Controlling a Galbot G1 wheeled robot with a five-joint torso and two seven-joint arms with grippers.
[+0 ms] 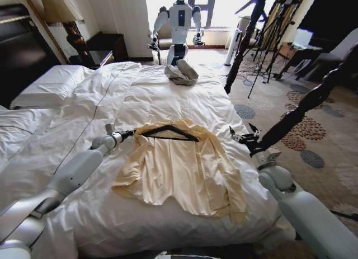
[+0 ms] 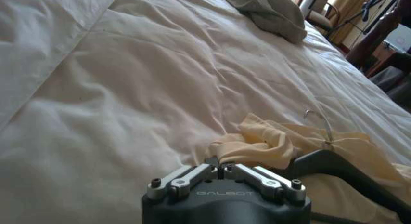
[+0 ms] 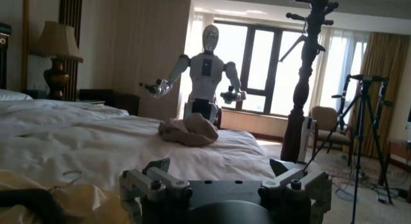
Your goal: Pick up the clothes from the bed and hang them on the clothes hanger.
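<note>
The cream clothes (image 1: 182,166) lay on the bed (image 1: 168,91) under the black clothes hanger (image 1: 169,132), whose end the left gripper (image 1: 130,134) pinched, while the right gripper (image 1: 241,135) hovered spread beside them.

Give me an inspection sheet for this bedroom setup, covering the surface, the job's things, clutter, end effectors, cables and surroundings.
Surface: bed with a rumpled white duvet and white pillows at the robot's left.
Job's things: cream top lies spread flat on the duvet; black hanger rests at its collar, hook pointing toward the far end of the bed.
Clutter: grey cloth bundle at the far edge of the bed.
End effectors: left end effector is at the hanger's left end, whether it is open or shut is unclear; right end effector hovers open just beyond the top's other shoulder.
Cables: thin dark line across the duvet; cables on the carpet near the tripods.
Surroundings: second robot by the window, dark bedposts, lamp.
</note>
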